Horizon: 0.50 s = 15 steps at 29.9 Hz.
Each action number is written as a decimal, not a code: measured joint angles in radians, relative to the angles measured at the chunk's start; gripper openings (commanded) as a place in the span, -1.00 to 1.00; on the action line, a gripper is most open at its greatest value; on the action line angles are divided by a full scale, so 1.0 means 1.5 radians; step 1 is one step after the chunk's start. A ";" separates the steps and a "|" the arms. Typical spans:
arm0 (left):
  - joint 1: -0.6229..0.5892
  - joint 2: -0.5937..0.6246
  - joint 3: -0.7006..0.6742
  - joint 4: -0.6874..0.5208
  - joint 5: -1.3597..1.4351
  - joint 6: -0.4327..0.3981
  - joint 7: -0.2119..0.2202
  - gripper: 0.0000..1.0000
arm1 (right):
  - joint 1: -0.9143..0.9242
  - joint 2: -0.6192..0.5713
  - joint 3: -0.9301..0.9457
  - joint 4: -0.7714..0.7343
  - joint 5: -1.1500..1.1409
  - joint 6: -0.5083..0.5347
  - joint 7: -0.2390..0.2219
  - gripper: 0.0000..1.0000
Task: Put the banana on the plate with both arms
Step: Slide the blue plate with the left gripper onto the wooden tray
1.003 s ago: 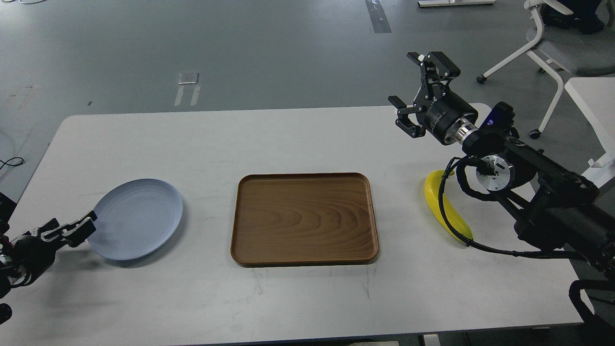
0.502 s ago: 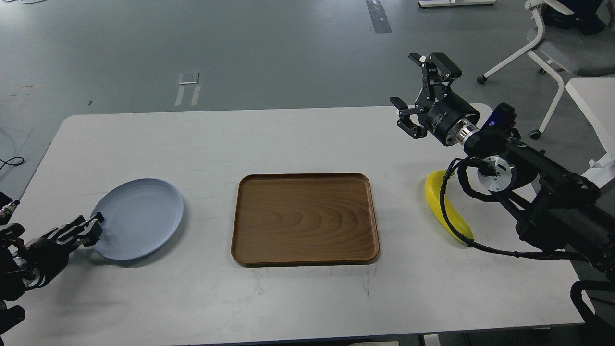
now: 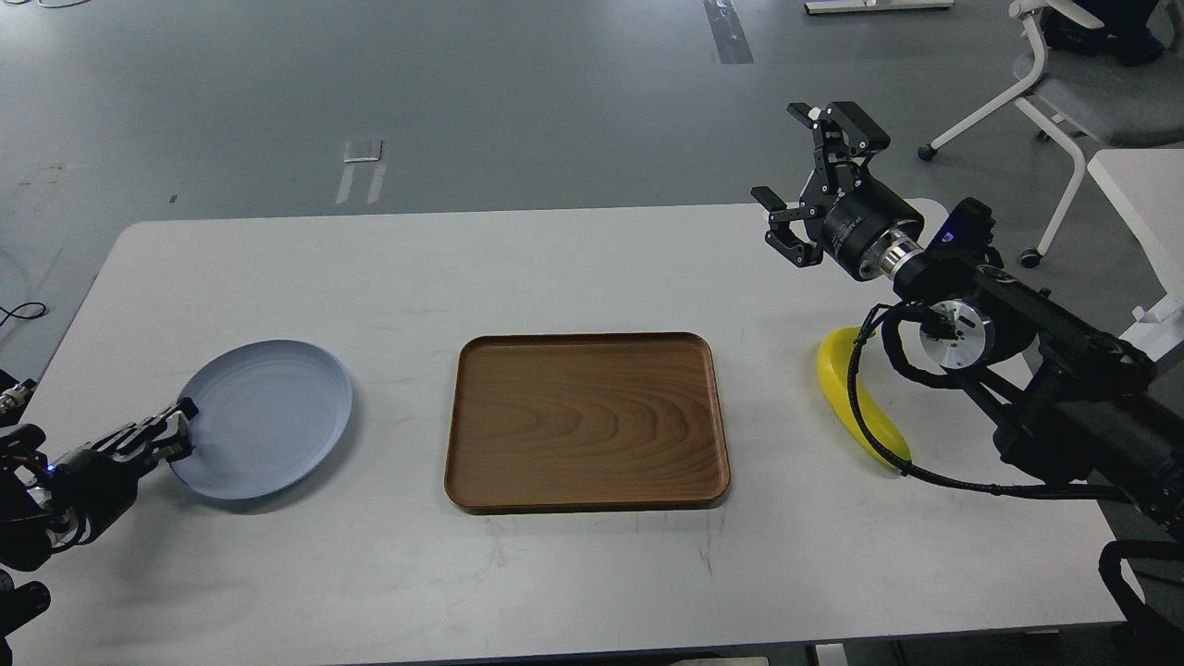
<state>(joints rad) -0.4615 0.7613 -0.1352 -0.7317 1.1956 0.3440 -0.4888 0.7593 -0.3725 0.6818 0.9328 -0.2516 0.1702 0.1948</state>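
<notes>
The yellow banana (image 3: pixel 846 393) lies on the white table right of the wooden tray, partly crossed by my right arm's black cable. My right gripper (image 3: pixel 803 166) is open and empty, raised above the table's far right edge, well up and away from the banana. The pale blue-grey plate (image 3: pixel 268 416) sits at the table's left. My left gripper (image 3: pixel 174 431) is at the plate's left rim, its fingers closed over the edge, and that side of the plate looks slightly tilted up.
A brown wooden tray (image 3: pixel 586 421) lies in the middle of the white table (image 3: pixel 555 268). A white office chair (image 3: pixel 1054 83) and another white table (image 3: pixel 1142 199) stand off to the right, beyond the table.
My left gripper has shifted slightly at the plate's rim, and the plate's far edge has risen a little. My right arm has barely moved.
</notes>
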 measured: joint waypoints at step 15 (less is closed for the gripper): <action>-0.149 -0.110 0.047 -0.163 0.074 -0.009 0.000 -1.00 | 0.001 -0.029 0.002 0.016 0.000 -0.008 0.001 1.00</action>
<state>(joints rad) -0.6854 0.5961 -0.0647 -0.9764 1.3067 0.3298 -0.4887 0.7607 -0.4159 0.6850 0.9561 -0.2516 0.1580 0.1964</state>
